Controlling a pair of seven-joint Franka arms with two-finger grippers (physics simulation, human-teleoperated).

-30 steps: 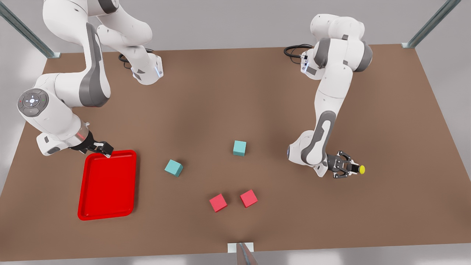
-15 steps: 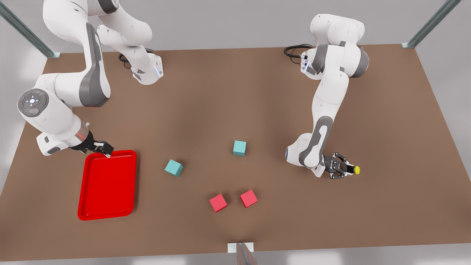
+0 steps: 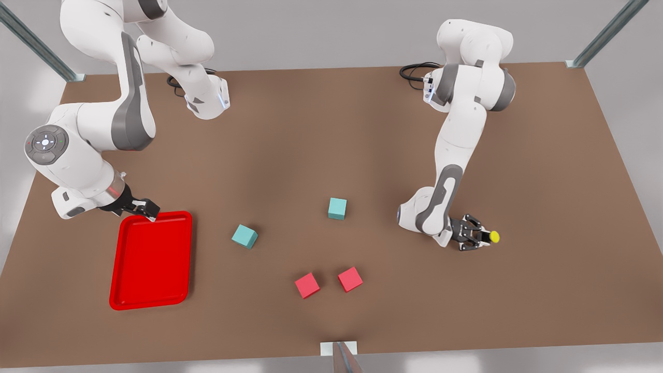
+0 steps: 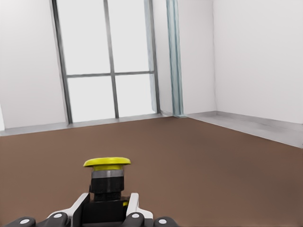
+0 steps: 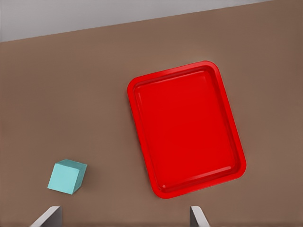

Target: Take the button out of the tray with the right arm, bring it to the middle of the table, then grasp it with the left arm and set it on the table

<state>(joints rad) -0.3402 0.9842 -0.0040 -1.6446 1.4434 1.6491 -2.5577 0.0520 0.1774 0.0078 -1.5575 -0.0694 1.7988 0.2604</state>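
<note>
The left arm [image 3: 456,150] reaches down from its base at the far edge of the table [image 3: 544,171], its forearm dropping steeply and its wrist bent so that the left gripper [image 3: 479,238] lies almost level, pointing toward the front view's right. Its fingers [image 4: 134,204] are clamped on the black body of the button [image 3: 491,237]; in the left wrist view the button [image 4: 107,182] stands between the two pads with its round yellow cap out beyond the fingertips. The button is held low over the table, well apart from the red tray [image 3: 151,260] on that tray's right in the front view. Whether it touches the tabletop cannot be told.

The right arm [image 3: 88,134] waits, folded with its elbow high and its wrist turned down toward the tray. The right gripper [image 3: 145,208] hangs just above the tray's far rim, near the corner at the front view's left. Its fingertips [image 5: 47,216] stand wide apart with nothing between them, and the right wrist view looks down on the tray [image 5: 187,128].

Between the tray and the left gripper lie two teal cubes: the nearer teal cube [image 3: 244,236] just to the tray's right in the front view, the farther teal cube [image 3: 337,208] beyond it. Two red cubes [image 3: 328,282] sit side by side, closer to the table's near edge.
</note>
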